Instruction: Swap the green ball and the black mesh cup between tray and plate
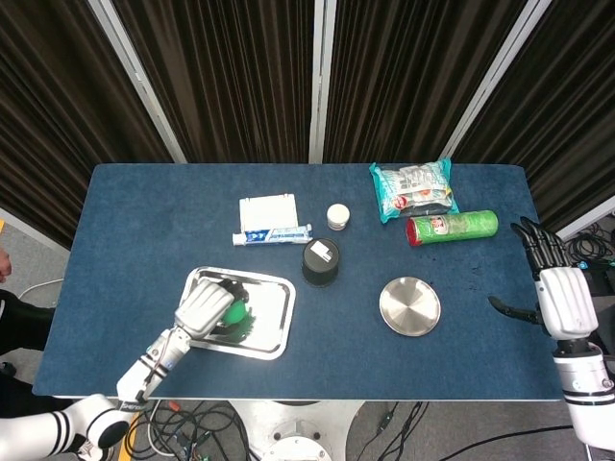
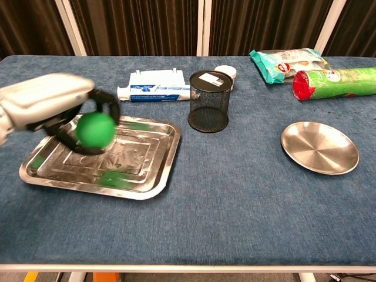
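In the head view, lower left, the left hand (image 1: 207, 305) curls its dark fingers around the smooth green ball (image 1: 233, 312) above the shiny rectangular tray (image 1: 274, 312); the cylindrical black mesh cup (image 1: 321, 261) stands at centre on blue cloth, near the round metal plate (image 1: 410, 306). At the right edge, the right hand (image 1: 557, 298) hangs spread, holding nothing. In the chest view, the ball (image 2: 96, 128) sits gripped in the left hand (image 2: 56, 106), clear of the tray floor (image 2: 153, 167); open cloth separates the cup (image 2: 209, 101) from the plate (image 2: 319, 147).

Lab test bench — dark curtains (image 1: 240, 77), loose cables (image 1: 192, 423) (underneath).
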Controlling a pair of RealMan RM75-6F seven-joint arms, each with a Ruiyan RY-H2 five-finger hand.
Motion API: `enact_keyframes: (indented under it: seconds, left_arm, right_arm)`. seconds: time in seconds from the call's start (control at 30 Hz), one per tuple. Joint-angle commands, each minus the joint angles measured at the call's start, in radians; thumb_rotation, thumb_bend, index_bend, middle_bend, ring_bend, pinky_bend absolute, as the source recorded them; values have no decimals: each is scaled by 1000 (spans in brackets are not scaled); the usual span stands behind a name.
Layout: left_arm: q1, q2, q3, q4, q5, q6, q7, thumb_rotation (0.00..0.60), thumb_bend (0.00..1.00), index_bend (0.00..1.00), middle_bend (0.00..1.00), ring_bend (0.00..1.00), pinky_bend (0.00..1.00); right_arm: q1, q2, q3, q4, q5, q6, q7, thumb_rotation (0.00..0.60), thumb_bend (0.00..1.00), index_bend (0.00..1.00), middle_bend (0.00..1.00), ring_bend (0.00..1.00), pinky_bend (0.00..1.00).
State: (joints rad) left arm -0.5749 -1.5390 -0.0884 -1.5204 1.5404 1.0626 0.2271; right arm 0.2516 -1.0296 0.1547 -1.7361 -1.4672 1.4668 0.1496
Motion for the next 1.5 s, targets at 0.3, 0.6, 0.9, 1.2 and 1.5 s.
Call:
enact_keyframes:
  seconds: [0.3, 0.6, 0.9, 1.2, 1.5]
  left_arm:
    - [-237, -130, -115, 14, -3, -183, 44, 600, 281, 488, 466, 450, 734]
    - [-376, -311, -156, 154, -89, -296, 57, 600, 282, 487, 466, 450, 734]
    - [-432, -393, -150, 251, -103, -293, 44, 600, 278, 479, 458, 445, 733]
    - [-434, -393, -111, 282, -96, -276, -7, 600, 188, 342, 357, 333, 673]
    - [-443, -393, -91, 292, -84, -263, -39, 600, 153, 311, 328, 293, 673]
  right_arm:
    - [-68, 9, 16, 68, 57, 54, 125, 600, 0, 0, 0, 0, 69]
    - [-96, 9, 16, 125, 64, 53, 194, 600, 0, 0, 0, 0, 69]
    - [-97, -8, 23, 156, 68, 34, 219, 600, 0, 0, 0, 0, 69]
    - [-99, -18, 30, 175, 69, 25, 229, 600, 0, 0, 0, 0, 69]
    - [-99, -22, 35, 179, 68, 19, 226, 600, 0, 0, 0, 0, 69]
